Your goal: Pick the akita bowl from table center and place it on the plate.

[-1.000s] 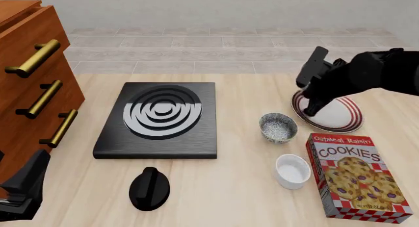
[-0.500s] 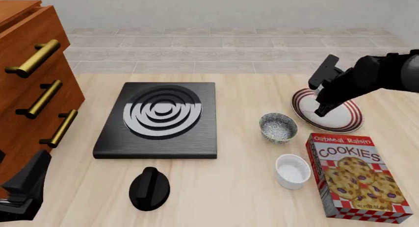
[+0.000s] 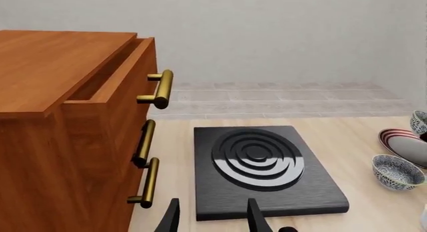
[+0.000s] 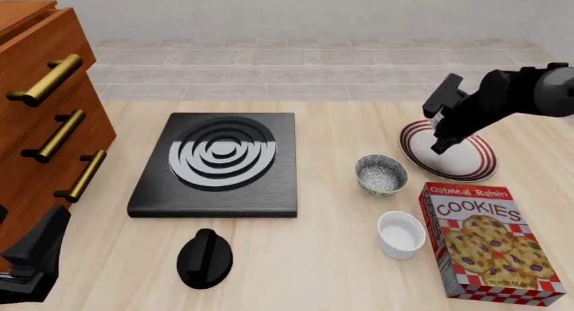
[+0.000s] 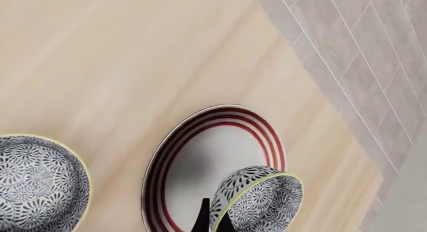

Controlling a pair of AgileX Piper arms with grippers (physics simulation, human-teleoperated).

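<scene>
My right gripper [image 5: 212, 223] is shut on the rim of an akita bowl [image 5: 260, 198], grey-blue patterned, held tilted just above the red-striped white plate [image 5: 200, 162]. In the front view the right gripper [image 4: 441, 142] hangs over the plate [image 4: 466, 164] at the right, and the arm hides the held bowl. A second bowl of the same kind [image 4: 380, 174] stands on the table left of the plate, also seen in the wrist views [image 5: 37, 182] [image 3: 396, 172]. My left gripper [image 3: 213, 221] is open and empty at the near left corner [image 4: 31, 257].
A black burner board [image 4: 215, 164] lies mid-table with a black knob [image 4: 204, 257] in front of it. A white ramekin [image 4: 400, 234] and a cookie box [image 4: 491, 240] sit near the front right. A wooden drawer cabinet [image 4: 40, 109] fills the left.
The right arm has drawn back to the right, bringing its gripper further over the plate. The bowl on the table and the left arm have not moved.
</scene>
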